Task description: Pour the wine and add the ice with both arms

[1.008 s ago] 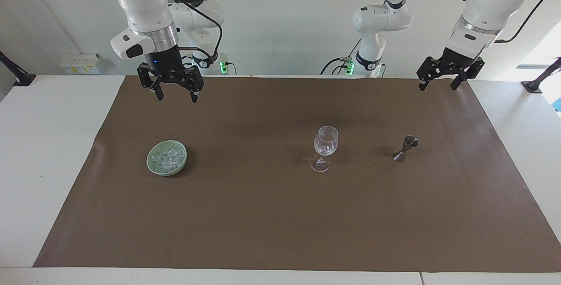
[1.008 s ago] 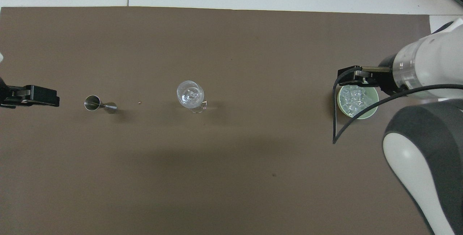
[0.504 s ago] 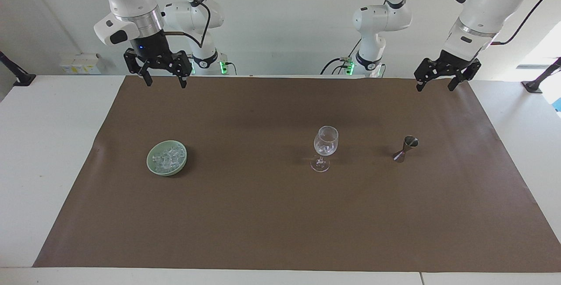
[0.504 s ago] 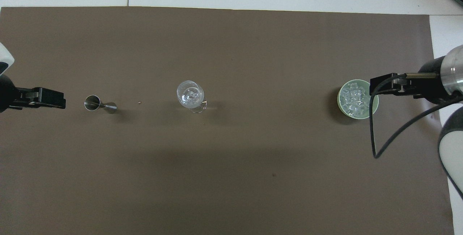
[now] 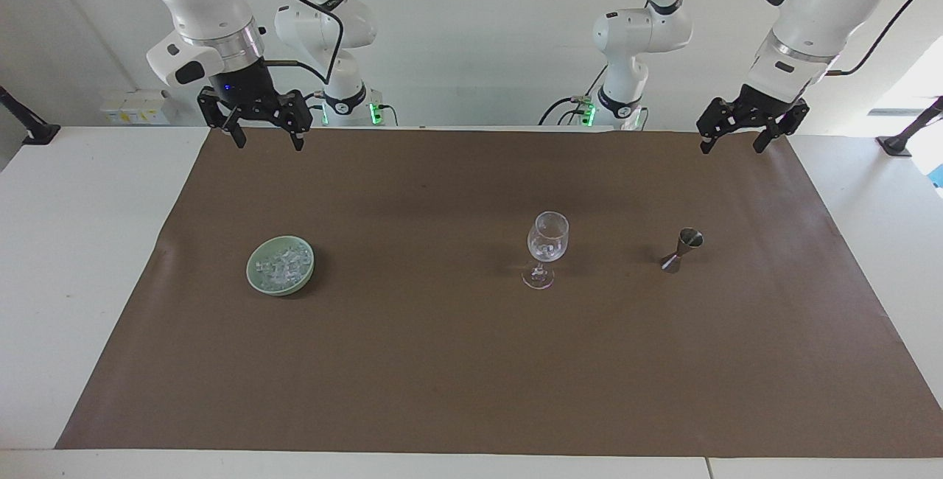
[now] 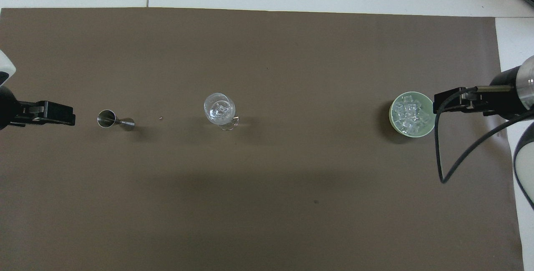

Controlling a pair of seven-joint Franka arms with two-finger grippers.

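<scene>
Ice (image 5: 280, 265), a heap of small clear cubes, sits in the pale green round bowl (image 5: 253, 278) on the brown paper mat (image 5: 442, 376), toward the right arm's end. A few cubes already lie in the clear stemmed wine glass (image 5: 547, 247) mid-mat; the small steel double-cone jigger (image 5: 683, 249) stands beside it toward the left arm's end.

Right gripper (image 5: 259, 133), jaws wide and empty, has moved sideways away from above the bowl over the last second and now hangs over its own end of the mat. Left gripper (image 5: 738, 134), equally wide open and empty, has barely moved and waits over its own end of the mat.

I read this as the right arm retreating; the work looks essentially finished.
</scene>
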